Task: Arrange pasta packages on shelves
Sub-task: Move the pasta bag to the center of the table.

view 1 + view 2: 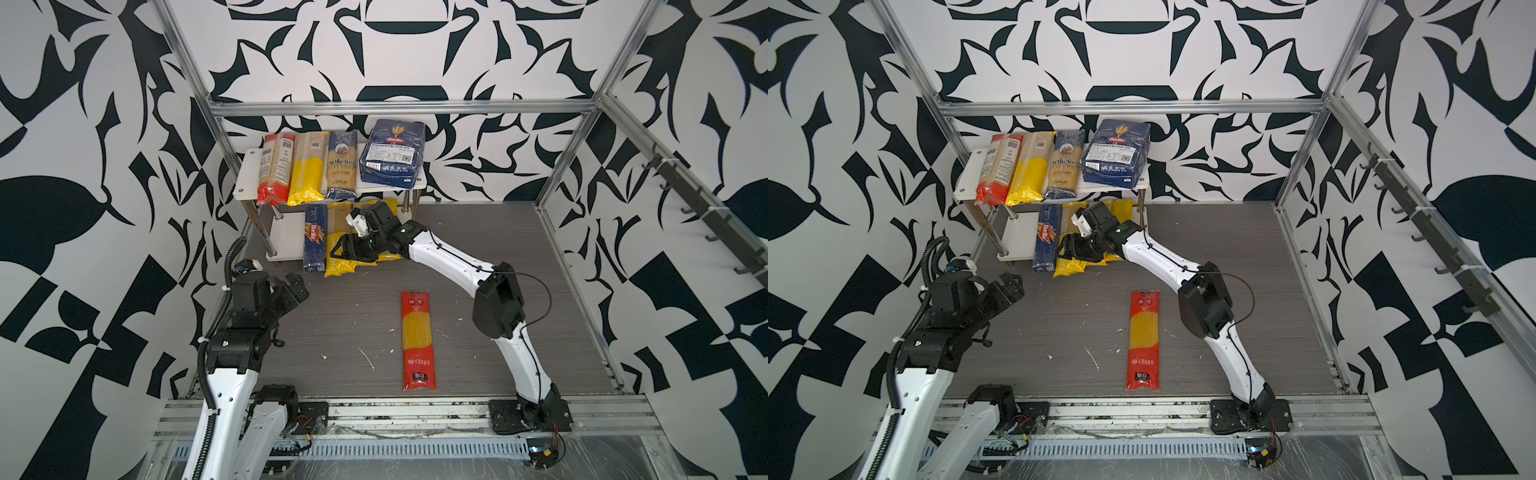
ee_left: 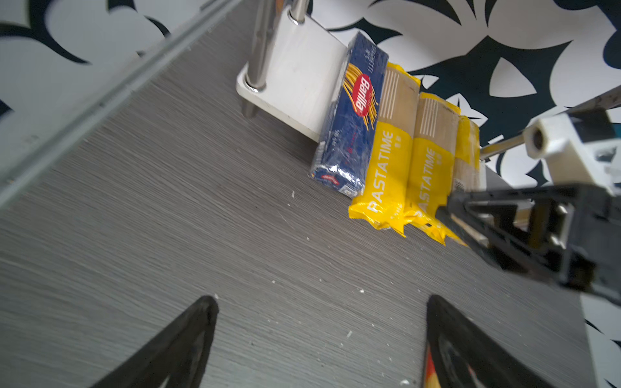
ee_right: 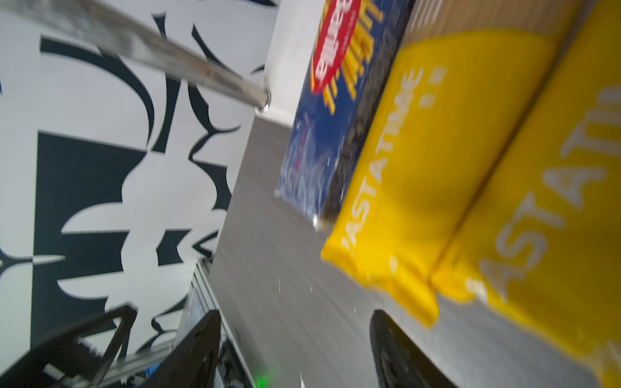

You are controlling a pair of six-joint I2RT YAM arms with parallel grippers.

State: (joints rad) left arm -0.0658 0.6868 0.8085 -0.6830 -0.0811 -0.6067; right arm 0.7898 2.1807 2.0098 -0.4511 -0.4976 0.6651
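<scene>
The shelves [image 1: 248,174] stand at the back left. Their top board carries a red pack [image 1: 274,170], a yellow pack [image 1: 306,172], a dark-blue-ended pack [image 1: 341,166] and the wide Barilla bag [image 1: 392,153]. On the lower board [image 1: 286,237] lie a dark blue Barilla pack [image 1: 315,239] [image 2: 353,117] and three yellow packs [image 2: 386,168] [image 3: 420,168], their front ends sticking out. My right gripper [image 1: 338,249] [image 3: 295,314] is open just in front of the yellow packs' ends and holds nothing. One red spaghetti pack [image 1: 418,340] lies flat mid-table. My left gripper [image 1: 293,286] [image 2: 321,299] hangs open over bare table.
Aluminium frame bars [image 1: 399,107] run behind and beside the rack. A chrome post [image 2: 260,50] stands at the lower board's front corner. Small white crumbs dot the grey table [image 1: 353,324]. A hook rail [image 1: 706,208] lines the right wall.
</scene>
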